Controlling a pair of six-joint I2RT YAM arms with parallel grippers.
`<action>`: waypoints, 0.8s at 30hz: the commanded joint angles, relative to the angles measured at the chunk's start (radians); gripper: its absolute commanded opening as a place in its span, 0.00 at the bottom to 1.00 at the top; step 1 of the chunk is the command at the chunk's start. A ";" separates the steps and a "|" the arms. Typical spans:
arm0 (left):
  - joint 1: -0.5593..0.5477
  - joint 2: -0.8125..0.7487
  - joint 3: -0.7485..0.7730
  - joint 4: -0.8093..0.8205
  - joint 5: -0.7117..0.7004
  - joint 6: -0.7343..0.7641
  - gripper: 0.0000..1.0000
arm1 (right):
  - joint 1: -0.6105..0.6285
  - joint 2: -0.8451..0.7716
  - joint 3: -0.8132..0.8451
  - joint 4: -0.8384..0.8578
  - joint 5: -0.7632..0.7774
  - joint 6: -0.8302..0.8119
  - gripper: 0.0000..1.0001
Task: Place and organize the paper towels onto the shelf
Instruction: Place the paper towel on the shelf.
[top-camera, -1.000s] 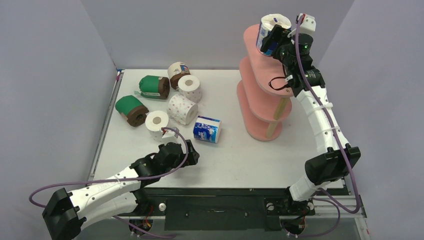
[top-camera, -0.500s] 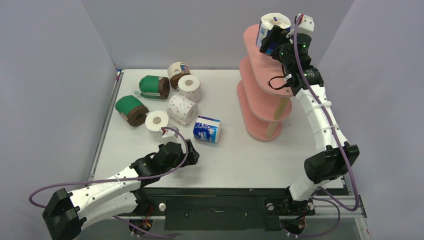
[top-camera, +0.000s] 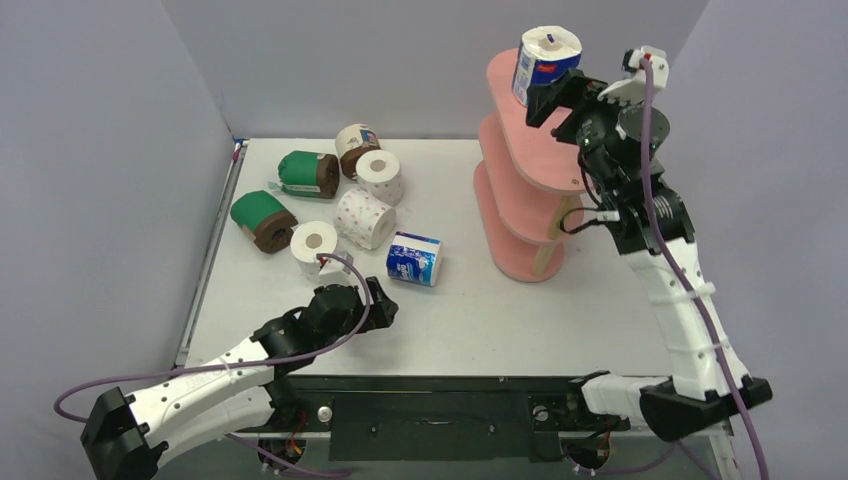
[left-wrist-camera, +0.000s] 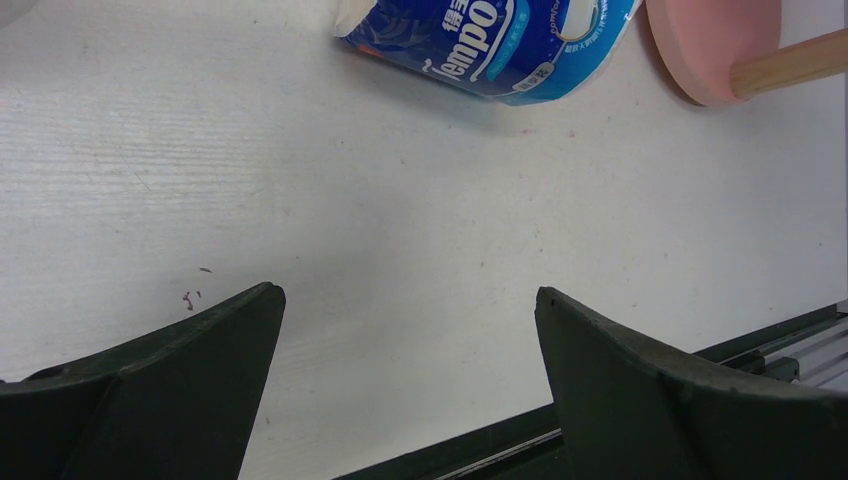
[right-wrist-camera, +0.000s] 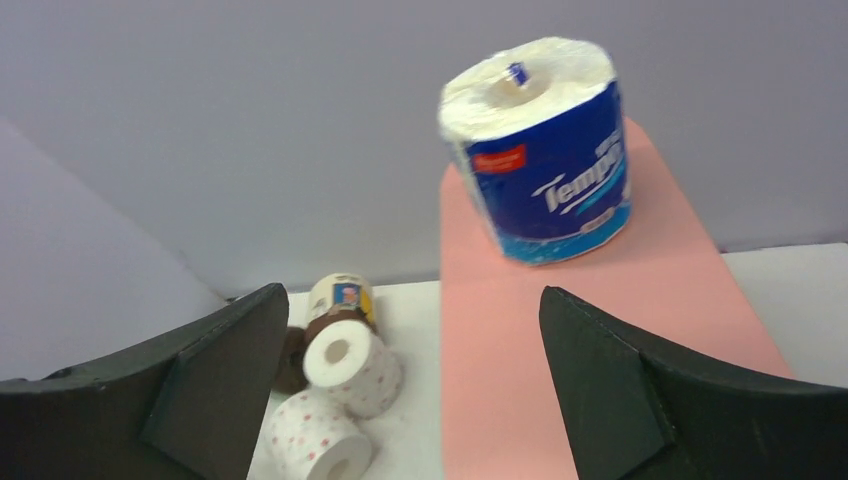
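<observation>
One blue roll (top-camera: 548, 62) is standing upright at the far end of the top board of the shelf (top-camera: 535, 145); the shelf is standing toward the far right of the counter (top-camera: 480, 320). Seven rolls are lying loose on the counter: second blue roll (top-camera: 414, 258) on its side near the middle; three white rolls (top-camera: 365, 218), two green rolls (top-camera: 262, 220) and a cream roll (top-camera: 355, 142) bunching toward the far left corner.

Handling, as a judgement: rolls are looking light and soft, likely squashing under a hard pinch; printed wrap is probably slick; those on their side may roll if nudged; best hold is across the round body at mid-length, with a gentle squeeze.

Right arm (top-camera: 665, 270) is reaching high; right end effector (right-wrist-camera: 408, 292) is sitting level with the top board, pointing at the shelved roll; jaws gaping wide, holding nothing, roll clear beyond the tips.

Left arm (top-camera: 220, 365) is lying low from the near left corner; left end effector (left-wrist-camera: 408, 292) is hovering over the counter; jaws spread wide and empty; second blue roll ahead of the tips, not touching.
</observation>
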 joint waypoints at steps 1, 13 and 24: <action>0.008 -0.032 0.066 -0.020 -0.031 0.011 0.97 | 0.117 -0.154 -0.109 -0.004 0.052 -0.010 0.92; 0.069 -0.040 0.125 -0.087 -0.101 0.000 0.97 | 0.616 -0.317 -0.475 -0.047 0.306 -0.035 0.88; 0.282 0.140 0.120 0.218 0.213 -0.024 0.97 | 0.747 -0.365 -0.955 0.275 0.404 0.190 0.86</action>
